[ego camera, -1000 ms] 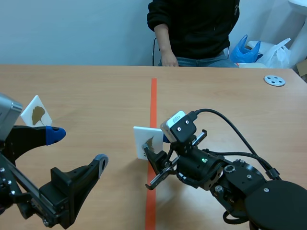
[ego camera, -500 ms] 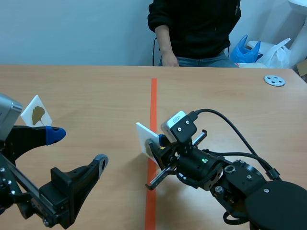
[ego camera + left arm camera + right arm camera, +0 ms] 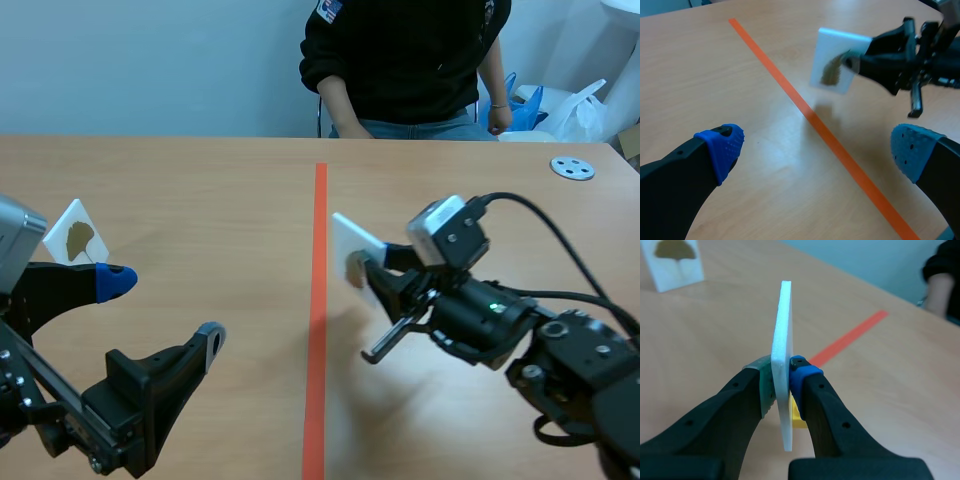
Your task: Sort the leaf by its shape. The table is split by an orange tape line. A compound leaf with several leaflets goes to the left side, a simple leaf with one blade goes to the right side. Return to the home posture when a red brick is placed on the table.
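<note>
Both pads (image 3: 800, 369) of my right gripper (image 3: 781, 379) clamp the edge of the light, stiff leaf card (image 3: 782, 320) beside the tape line (image 3: 847, 338).

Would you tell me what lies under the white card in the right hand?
Only bare table shows under the white card, right of the orange tape line; the right hand hides the spot beneath itself.

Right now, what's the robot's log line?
right end effector: shut on leaf card | leaf card: off table, near tape line | left end effector: open, empty
</note>
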Robot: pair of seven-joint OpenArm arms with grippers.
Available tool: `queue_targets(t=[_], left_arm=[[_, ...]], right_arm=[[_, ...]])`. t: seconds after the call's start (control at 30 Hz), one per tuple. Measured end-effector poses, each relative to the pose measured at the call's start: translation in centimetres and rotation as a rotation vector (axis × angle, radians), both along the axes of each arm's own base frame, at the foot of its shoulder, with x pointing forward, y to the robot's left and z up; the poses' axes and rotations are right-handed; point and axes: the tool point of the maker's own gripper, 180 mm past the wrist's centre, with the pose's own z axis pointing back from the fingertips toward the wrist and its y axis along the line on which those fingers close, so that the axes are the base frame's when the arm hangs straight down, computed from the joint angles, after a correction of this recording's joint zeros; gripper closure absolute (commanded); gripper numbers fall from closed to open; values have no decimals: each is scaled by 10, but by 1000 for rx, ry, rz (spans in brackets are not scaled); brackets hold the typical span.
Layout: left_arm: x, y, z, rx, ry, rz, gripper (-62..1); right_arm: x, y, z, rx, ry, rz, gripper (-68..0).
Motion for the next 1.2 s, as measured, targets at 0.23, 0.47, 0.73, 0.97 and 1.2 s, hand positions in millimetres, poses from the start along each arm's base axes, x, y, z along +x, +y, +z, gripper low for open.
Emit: queue_targets(t=[0.23, 0.47, 0.73, 0.97, 1.2], left_arm=[[0, 0, 0, 0, 0, 0, -623], [0, 0, 0, 0, 0, 0, -623], [0, 0, 0, 0, 0, 0, -623], [0, 0, 0, 0, 1, 0, -623], [0, 0, 0, 0, 1, 0, -623]], right_arm=[[6, -92, 18, -15, -30, -193, -15], [6, -168, 35, 67, -10, -382, -15], [14, -200, 35, 97, 34, -490, -15], [28, -234, 10, 122, 116, -640, -15], [50, -252, -7, 174, 147, -760, -15]])
